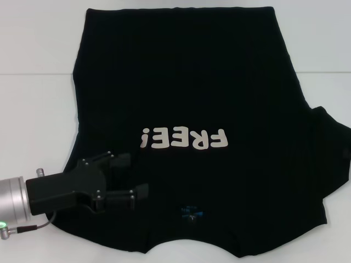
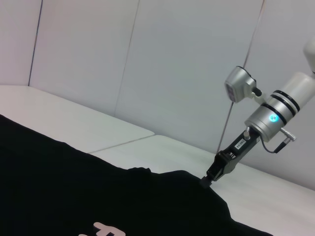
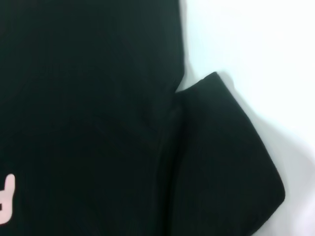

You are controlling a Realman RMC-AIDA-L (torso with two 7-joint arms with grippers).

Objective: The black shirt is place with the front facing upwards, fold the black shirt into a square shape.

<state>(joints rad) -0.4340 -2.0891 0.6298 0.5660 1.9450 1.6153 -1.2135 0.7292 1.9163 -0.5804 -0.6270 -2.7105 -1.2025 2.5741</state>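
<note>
**Left gripper open over the shirt's shoulder, right gripper at the far sleeve**

The left gripper (image 1: 129, 178) reaches in from the robot's left and sits low over the near-left shoulder area of the black shirt (image 1: 192, 93), its two black fingers (image 1: 122, 160) spread apart with dark cloth showing between them. Whether the fingertips touch the fabric cannot be told. Behind the fingers come the black gripper body and the silver wrist with a green light.

The right gripper (image 2: 207, 178) shows only in the left wrist view, pointing down at the edge of the shirt's right sleeve (image 1: 332, 153); whether its fingers are apart or closed cannot be told.

The shirt lies spread flat, front up, on the white table (image 1: 33, 109), its collar toward the robot and its hem at the far side. The cream "FREE!" lettering (image 1: 184, 138) reads upside down from the head camera, and the small blue neck label (image 1: 192, 212) lies near the collar. The right sleeve sticks out sideways onto the table.
</note>
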